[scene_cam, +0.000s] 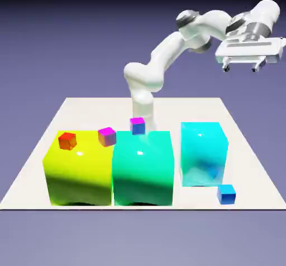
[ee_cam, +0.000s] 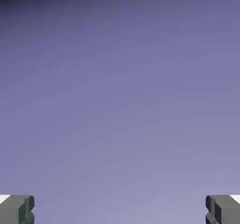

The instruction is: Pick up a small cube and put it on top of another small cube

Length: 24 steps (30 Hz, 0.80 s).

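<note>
A tiny plain blue small cube [scene_cam: 226, 194] rests on the white table near its front edge, at the exterior view's right, just in front of a big cyan block [scene_cam: 204, 150]. A blurry blue patch [scene_cam: 212, 173] shows low on that block's face; I cannot tell what it is. My gripper [scene_cam: 241, 68] hangs high above the table's right side, far from every cube, open with nothing between its fingers. The hand view shows only the violet backdrop, with the gripper [ee_cam: 120, 211] wide open and its grey fingertips [ee_cam: 16, 209] at the bottom corners.
A big yellow block [scene_cam: 78, 173] and a big teal block [scene_cam: 142, 170] stand side by side left of the cyan one. Atop or behind them are a red small cube [scene_cam: 67, 141], a magenta-purple cube [scene_cam: 106, 136] and a blue cube with a magenta top [scene_cam: 137, 125].
</note>
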Tool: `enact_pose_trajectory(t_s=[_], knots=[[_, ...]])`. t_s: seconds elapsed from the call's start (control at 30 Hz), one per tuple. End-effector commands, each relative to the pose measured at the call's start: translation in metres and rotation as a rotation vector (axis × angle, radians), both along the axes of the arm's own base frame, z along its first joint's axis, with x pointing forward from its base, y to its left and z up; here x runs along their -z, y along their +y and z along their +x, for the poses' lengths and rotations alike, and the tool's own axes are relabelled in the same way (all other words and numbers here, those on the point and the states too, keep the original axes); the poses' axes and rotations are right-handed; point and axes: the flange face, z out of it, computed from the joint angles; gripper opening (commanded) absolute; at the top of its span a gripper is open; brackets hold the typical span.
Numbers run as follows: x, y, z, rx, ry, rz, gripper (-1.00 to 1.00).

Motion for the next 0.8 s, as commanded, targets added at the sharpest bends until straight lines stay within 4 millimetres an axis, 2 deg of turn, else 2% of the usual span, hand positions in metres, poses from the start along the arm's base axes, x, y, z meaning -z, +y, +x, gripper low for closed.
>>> enact_pose_trajectory(t_s=[0.0, 0.17, 0.33, 0.53, 0.7, 0.77], knots=[[0.014, 0.009, 0.005, 0.026, 0.004, 0.001, 0.00], [0.096, 0.045, 0.027, 0.165, 0.034, 0.005, 0.00], [0.188, 0.065, 0.045, 0.319, 0.075, 0.005, 0.00], [0.304, 0.071, 0.055, 0.524, 0.134, -0.003, 0.00], [0.396, 0.064, 0.051, 0.708, 0.190, -0.018, 0.00], [0.401, 0.064, 0.051, 0.719, 0.193, -0.019, 0.00]])
